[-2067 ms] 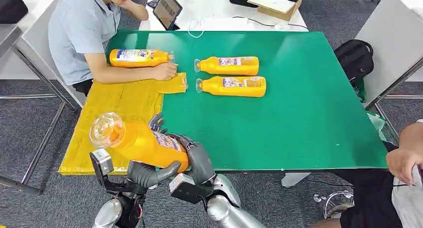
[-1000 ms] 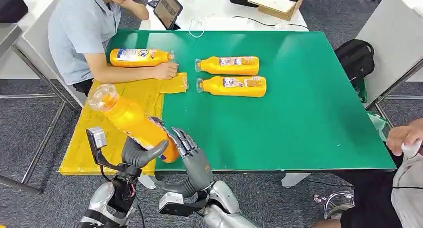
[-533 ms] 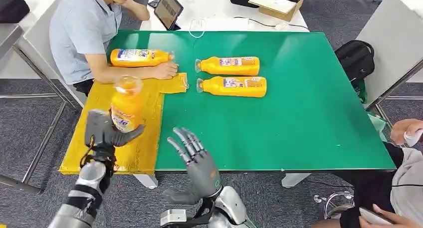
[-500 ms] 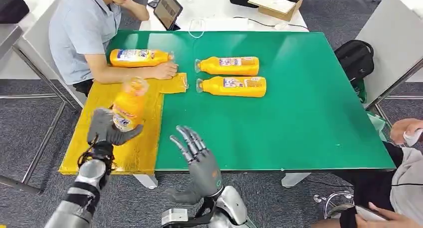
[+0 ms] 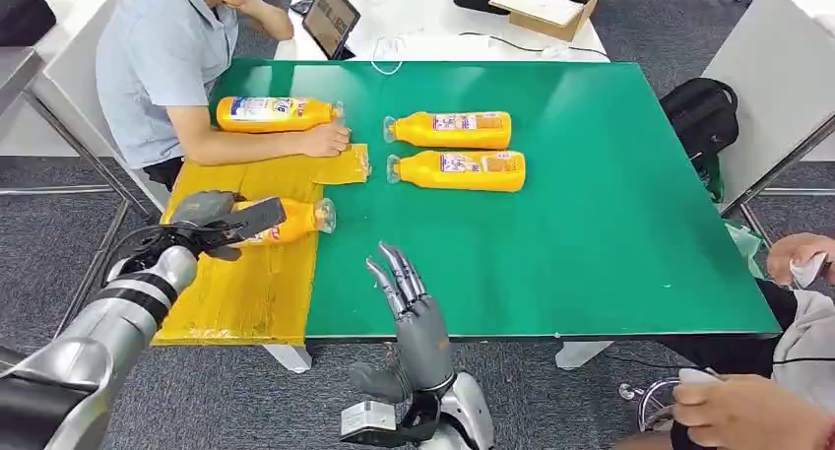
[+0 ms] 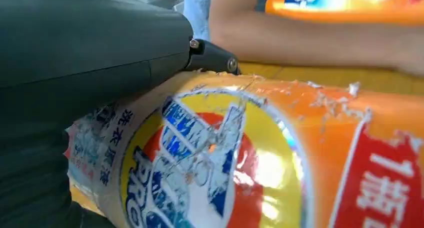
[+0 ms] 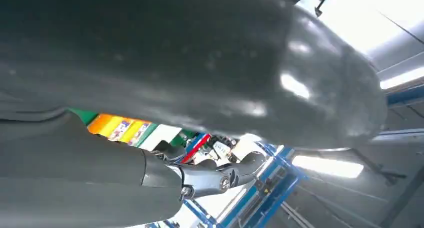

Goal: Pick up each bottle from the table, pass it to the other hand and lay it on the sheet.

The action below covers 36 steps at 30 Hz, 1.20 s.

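- The left hand [image 5: 212,219] gripped an orange bottle [image 5: 290,220] lying sideways over the yellow sheet [image 5: 241,292], cap end pointing away from the hand toward the green table [image 5: 591,224].
- The right hand [image 5: 414,307] was released, fingers spread, at the table's near edge.
- Beyond the left hand, a person's arm [image 5: 266,143] rested on the sheet beside another bottle [image 5: 276,113].
- Two more bottles [image 5: 453,150] lay on the table; grey carpet [image 5: 39,243] surrounded it.

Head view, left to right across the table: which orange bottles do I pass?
Bottle in the left hand on the yellow sheet → bottle by the person's hand → the two lying on the green mat.
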Motion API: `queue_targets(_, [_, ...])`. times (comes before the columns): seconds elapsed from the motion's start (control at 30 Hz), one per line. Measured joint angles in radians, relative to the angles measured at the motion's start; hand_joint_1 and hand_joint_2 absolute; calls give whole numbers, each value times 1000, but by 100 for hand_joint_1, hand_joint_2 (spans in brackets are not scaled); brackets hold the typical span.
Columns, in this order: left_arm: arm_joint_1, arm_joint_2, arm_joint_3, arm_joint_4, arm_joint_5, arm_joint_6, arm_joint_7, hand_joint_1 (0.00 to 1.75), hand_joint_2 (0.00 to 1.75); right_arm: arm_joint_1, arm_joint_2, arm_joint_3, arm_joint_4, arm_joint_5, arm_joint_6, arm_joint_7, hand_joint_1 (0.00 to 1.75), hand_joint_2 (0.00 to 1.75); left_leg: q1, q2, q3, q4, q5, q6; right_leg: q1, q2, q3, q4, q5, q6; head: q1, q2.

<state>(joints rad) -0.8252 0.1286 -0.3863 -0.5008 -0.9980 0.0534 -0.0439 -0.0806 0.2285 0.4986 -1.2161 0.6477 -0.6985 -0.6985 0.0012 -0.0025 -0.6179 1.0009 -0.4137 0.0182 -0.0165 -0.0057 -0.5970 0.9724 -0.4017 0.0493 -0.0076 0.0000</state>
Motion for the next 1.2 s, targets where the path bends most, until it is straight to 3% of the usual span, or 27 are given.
queue_targets(0.1, [-25, 2, -20, 38, -8, -3, 0, 0, 175, -5, -4, 12, 7, -6, 0, 0, 0, 0, 0, 0, 0, 0, 0, 0, 0, 0, 0, 0, 0, 0, 0, 0])
queue_targets(0.63, [-42, -27, -37, 79, 110, -188, -148, 0, 175, -22, -21, 25, 30, -82, 0, 0, 0, 0, 0, 0, 0, 0, 0, 0, 0, 0, 0, 0, 0, 0, 0, 0])
queue_targets(0.87, [-30, -28, -31, 78, 165, -187, -192, 0, 175, -26, -27, 26, 31, -92, 0, 0, 0, 0, 0, 0, 0, 0, 0, 0, 0, 0, 0, 0, 0, 0, 0, 0])
queue_targets(1.2, [84, -56, 132, -114, 539, -161, -374, 0, 175, -25, -44, 36, 8, -117, 0, 0, 0, 0, 0, 0, 0, 0, 0, 0, 0, 0, 0, 0, 0, 0, 0, 0])
